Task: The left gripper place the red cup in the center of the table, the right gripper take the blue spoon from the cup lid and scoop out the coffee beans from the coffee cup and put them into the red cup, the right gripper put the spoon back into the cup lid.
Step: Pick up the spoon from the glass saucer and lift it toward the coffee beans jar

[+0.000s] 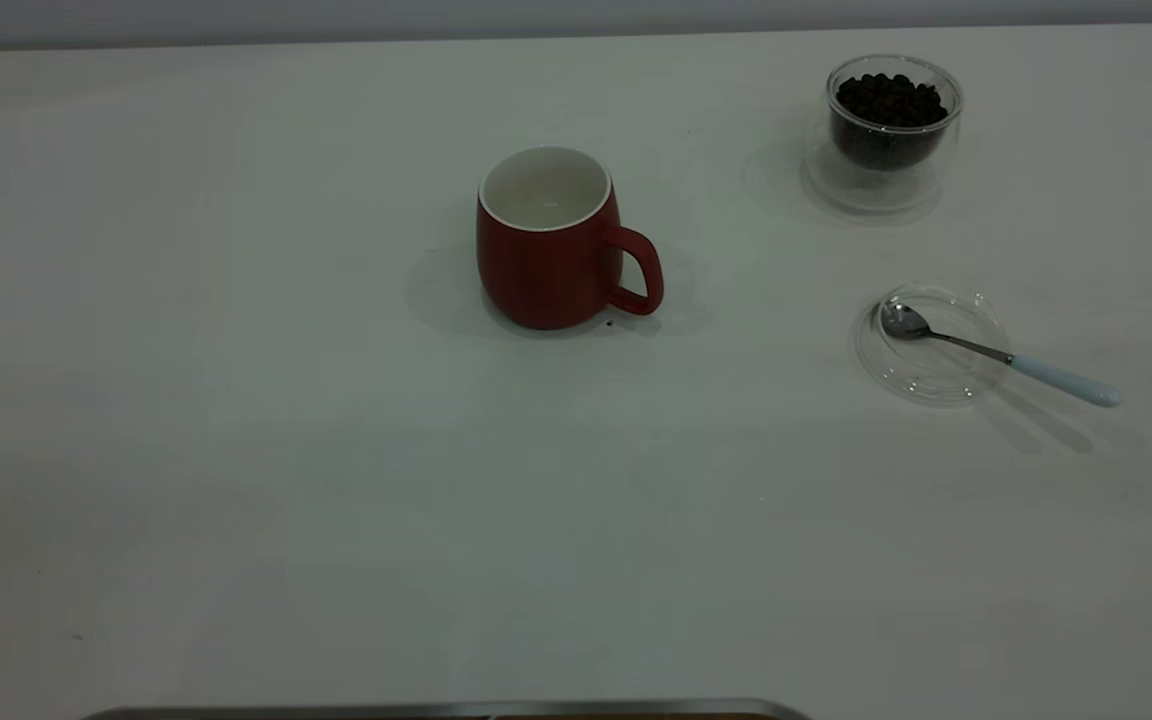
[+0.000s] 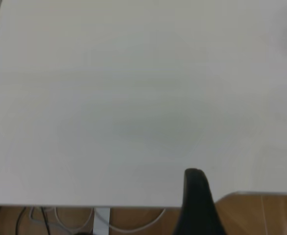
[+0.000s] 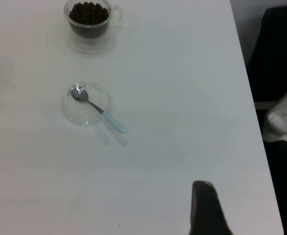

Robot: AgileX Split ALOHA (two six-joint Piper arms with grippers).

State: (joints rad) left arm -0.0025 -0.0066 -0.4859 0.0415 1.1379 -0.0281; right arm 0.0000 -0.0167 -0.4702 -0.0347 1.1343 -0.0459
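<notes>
The red cup (image 1: pixel 546 250) stands upright and empty near the middle of the table (image 1: pixel 236 450), its handle pointing right. The coffee cup (image 1: pixel 893 130), at the back right, holds a heap of coffee beans (image 1: pixel 888 100). In front of it lies the cup lid (image 1: pixel 936 370). The blue spoon (image 1: pixel 996 352) has its bowl on the lid and its handle out over the table. The right wrist view shows the coffee cup (image 3: pixel 89 24), the lid (image 3: pixel 80 115) and the spoon (image 3: pixel 100 109) from far off. Part of the right gripper (image 3: pixel 203 188) shows there, well away from the spoon. The left gripper (image 2: pixel 195 176) hangs over the table's edge. Neither gripper shows in the exterior view.
A small dark speck (image 1: pixel 609 323) lies by the red cup's base. A metal strip (image 1: pixel 456 710) runs along the near edge. Beyond the table's side are a black object and a white cloth (image 3: pixel 285 122). Cables (image 2: pixel 60 215) hang below the edge by the left gripper.
</notes>
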